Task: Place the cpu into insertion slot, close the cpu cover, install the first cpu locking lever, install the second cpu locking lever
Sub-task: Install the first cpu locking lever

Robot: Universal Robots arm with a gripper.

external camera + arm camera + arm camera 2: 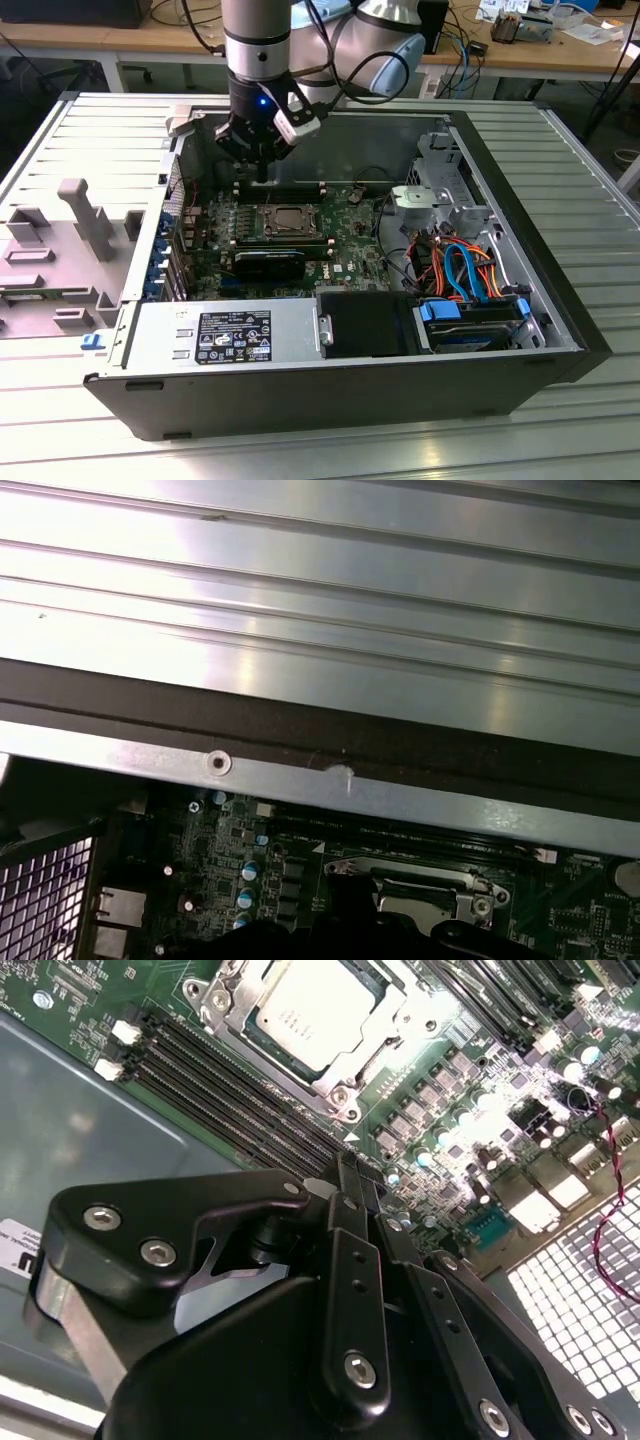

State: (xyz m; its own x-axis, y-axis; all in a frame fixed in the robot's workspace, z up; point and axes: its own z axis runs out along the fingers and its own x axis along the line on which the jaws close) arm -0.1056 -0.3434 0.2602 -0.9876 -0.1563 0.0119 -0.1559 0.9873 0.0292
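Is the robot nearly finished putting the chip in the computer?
The cpu already sits in the insertion slot, and the cpu cover looks down around it. The gripper, shut and empty, hangs beside that slot. Whether the locking levers are latched, I cannot tell.

Bright overhead light; glare whitens the cpu (318, 1010) and ribbed table (300, 630), case (300, 400) interior shadowed
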